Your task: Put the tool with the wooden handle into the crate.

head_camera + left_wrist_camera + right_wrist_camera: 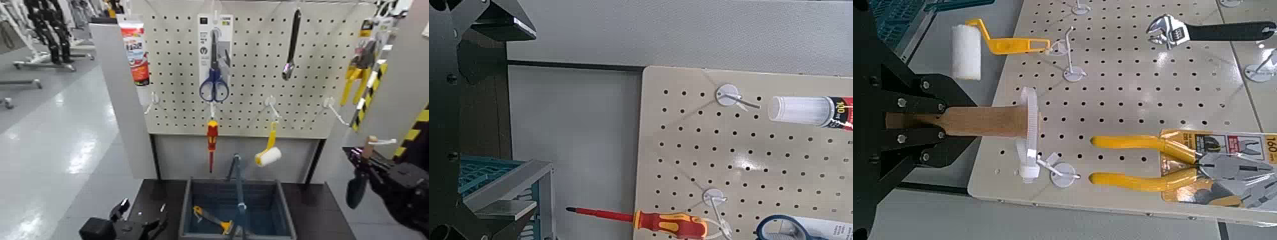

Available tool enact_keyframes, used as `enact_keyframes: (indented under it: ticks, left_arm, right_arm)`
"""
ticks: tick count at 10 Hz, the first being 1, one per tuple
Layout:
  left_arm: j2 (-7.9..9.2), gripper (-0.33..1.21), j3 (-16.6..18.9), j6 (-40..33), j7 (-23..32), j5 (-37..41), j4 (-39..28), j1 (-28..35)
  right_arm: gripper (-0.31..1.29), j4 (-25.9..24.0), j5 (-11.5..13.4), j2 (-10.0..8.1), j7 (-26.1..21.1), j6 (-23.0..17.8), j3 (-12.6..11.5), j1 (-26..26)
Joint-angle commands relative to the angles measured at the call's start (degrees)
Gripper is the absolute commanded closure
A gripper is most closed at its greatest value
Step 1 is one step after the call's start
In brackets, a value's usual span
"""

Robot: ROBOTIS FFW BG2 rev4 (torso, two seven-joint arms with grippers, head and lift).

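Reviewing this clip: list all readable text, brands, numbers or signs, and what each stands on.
"160" on the card behind the yellow-handled pliers.
"10" on the hanging tube, seen sideways; its remaining print is too small to read.
The print on the scissors' card is too small to read.

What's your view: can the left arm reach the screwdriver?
Probably yes: the empty, open left gripper waits low left with nothing between it and the screwdriver; the right gripper is over right, gripping the trowel.
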Motion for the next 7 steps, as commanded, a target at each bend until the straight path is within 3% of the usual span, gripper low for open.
enact_keyframes:
  ticks: [1, 5, 6, 7]
  left_arm:
    - [0.00, 0.11, 0.00, 0.00, -0.05, 0.00, 0.08, 0.00]
    - [0.00, 0.11, 0.09, 0.00, -0.05, 0.09, 0.08, 0.00]
    - [-0.09, 0.11, 0.00, 0.00, 0.04, 0.09, 0.08, 0.00]
    - [-0.09, 0.11, 0.09, 0.00, 0.04, 0.09, 0.08, 0.00]
  right_arm:
    - [1.23, -2.85, -1.70, 1.07, 0.13, 0.51, 0.05, 0.60]
    - [1.23, -2.41, -8.03, 1.95, -0.05, -0.55, 1.10, 0.69]
    - [1.23, -1.53, -9.70, 2.04, -0.40, -1.25, 1.89, 0.60]
    - [1.23, 0.75, -11.89, 1.95, -1.10, -3.09, 4.18, -0.19]
